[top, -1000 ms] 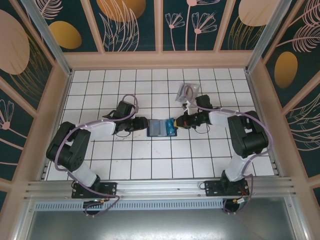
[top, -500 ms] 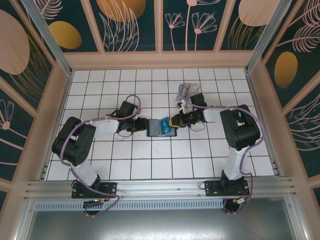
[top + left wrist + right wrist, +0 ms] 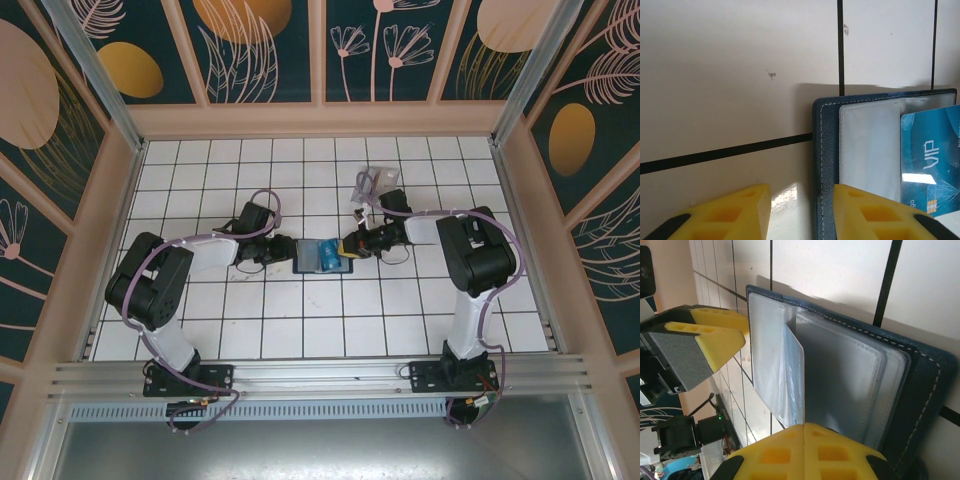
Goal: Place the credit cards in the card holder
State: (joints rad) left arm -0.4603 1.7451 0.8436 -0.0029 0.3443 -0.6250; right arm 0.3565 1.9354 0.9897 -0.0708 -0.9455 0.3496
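The card holder (image 3: 308, 256) lies open. The right pincer (image 3: 804, 432) grips a blue card (image 3: 932, 155) to slot in; the left pincer (image 3: 802, 205), half-open, likely steadies the edge.

The left hand (image 3: 282, 250) has moved up to the card holder (image 3: 318, 258), its opening narrowing.

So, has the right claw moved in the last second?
Yes. Against the table's tile lines, the right claw, shut on the blue card, has slid left over the card holder's right edge.
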